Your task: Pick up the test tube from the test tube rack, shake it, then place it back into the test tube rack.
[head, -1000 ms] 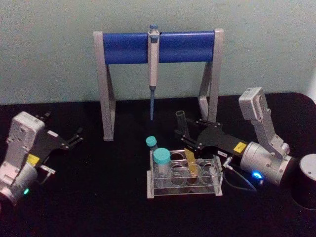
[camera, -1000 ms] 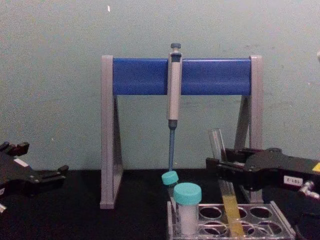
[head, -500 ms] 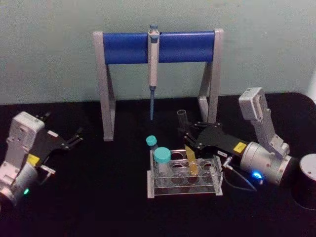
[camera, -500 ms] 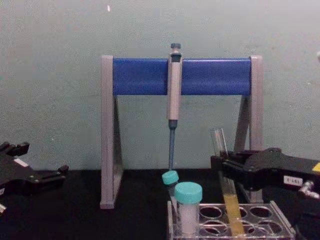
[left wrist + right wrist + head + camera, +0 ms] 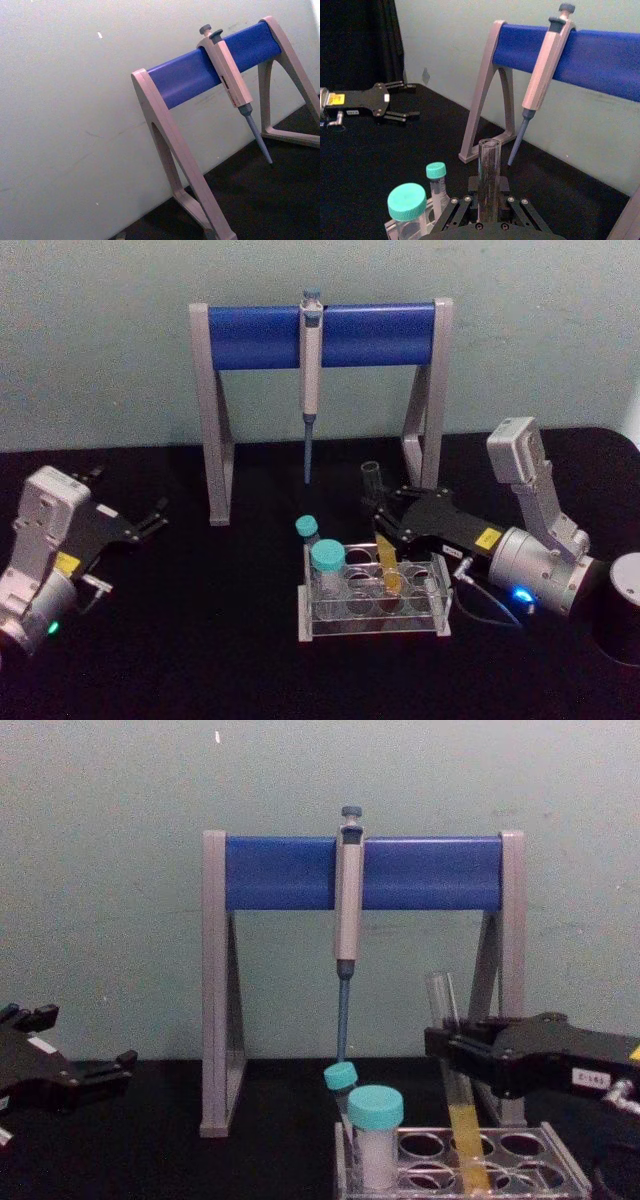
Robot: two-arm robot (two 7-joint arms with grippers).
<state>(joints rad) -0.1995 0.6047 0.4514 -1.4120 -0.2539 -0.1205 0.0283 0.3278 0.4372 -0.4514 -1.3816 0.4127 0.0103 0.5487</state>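
Note:
The test tube (image 5: 376, 510) is a long clear glass tube with yellow liquid (image 5: 466, 1145) in its lower part. It leans slightly, and its bottom end is down in a hole of the clear test tube rack (image 5: 370, 625). My right gripper (image 5: 379, 518) is shut on the tube's middle, above the rack (image 5: 572, 1177). In the right wrist view the test tube (image 5: 489, 175) rises between the fingers. My left gripper (image 5: 155, 518) is parked open at the table's left, far from the rack.
A wide teal-capped tube (image 5: 327, 560) and a small teal-capped tube (image 5: 306, 530) stand at the rack's left end. Behind is the grey-and-blue pipette stand (image 5: 250, 337) with a hanging pipette (image 5: 310, 370). A black cylinder (image 5: 620, 605) sits at the far right.
My right gripper and the test tube have shifted slightly to the right, and the tube stands a little more upright. The left arm has not moved.

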